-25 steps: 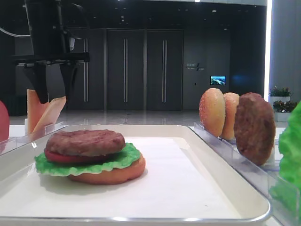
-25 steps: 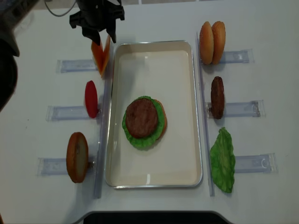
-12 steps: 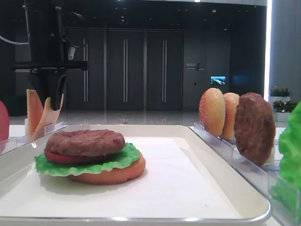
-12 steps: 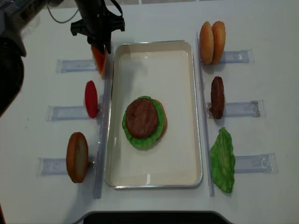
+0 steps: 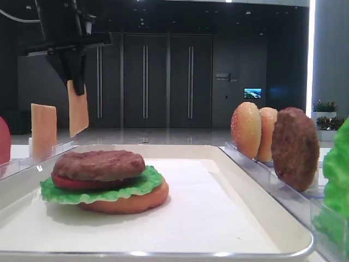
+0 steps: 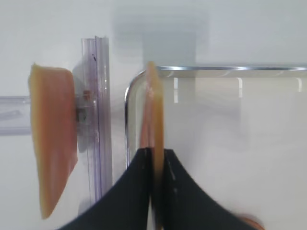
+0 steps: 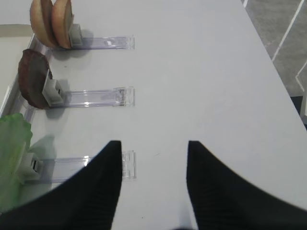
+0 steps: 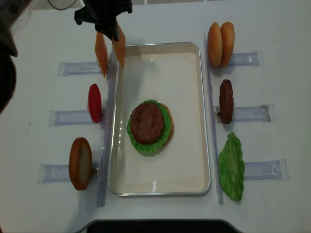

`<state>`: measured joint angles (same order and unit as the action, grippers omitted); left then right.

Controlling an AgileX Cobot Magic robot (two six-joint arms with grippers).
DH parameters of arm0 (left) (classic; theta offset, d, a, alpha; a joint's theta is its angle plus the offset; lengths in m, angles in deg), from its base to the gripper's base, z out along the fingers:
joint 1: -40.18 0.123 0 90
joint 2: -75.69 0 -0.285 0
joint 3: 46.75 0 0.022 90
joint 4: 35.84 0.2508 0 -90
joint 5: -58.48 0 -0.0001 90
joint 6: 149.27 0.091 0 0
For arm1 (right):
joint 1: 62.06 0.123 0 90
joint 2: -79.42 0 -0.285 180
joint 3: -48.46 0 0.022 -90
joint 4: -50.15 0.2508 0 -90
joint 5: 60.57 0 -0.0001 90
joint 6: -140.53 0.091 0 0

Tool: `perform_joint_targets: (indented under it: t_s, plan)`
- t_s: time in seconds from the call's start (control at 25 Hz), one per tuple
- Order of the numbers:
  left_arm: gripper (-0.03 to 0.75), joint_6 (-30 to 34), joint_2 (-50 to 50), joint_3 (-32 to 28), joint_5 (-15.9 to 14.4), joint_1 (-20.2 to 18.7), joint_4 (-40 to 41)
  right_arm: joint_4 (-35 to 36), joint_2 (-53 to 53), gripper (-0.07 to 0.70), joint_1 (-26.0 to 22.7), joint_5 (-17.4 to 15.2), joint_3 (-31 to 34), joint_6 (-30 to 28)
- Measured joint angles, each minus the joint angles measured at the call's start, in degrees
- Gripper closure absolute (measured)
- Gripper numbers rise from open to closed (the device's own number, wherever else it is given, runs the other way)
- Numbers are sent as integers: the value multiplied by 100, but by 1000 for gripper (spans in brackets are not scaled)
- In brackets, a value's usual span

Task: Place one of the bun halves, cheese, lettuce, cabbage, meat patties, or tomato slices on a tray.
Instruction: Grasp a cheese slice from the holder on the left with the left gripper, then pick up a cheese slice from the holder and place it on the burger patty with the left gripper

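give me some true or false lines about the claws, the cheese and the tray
1. The left claw is shut on a cheese slice. True.
2. That slice lies flat on the tray. False: it hangs on edge, lifted.
3. A second slice stands in the rack. True.
4. The right claw holds a patty. False: it is open, holding nothing.
5. The stack on the tray is topped by a patty. True.

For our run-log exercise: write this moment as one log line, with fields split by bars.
phase: lift | left hand: shut on cheese, hanging above tray corner | second slice: in rack | right hand: open, idle
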<state>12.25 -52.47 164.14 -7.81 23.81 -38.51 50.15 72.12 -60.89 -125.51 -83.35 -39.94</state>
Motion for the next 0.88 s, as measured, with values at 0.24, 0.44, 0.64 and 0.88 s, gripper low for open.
perform_joint_targets:
  t_s: [0.24,0.44,0.64,0.88]
  plan:
    - [688,0,293,202,-353,-12,-93,0,0,325,0,0,0,0]
    - [688,0,511,209,-419,-32,-386,0,0,325,0,0,0,0]
    - [688,-30,819,-470,-346,-457,-604,0,0,325,0,0,0,0]
    - [688,-336,1643,-2108,268,-820,-825,0,0,325,0,0,0,0]
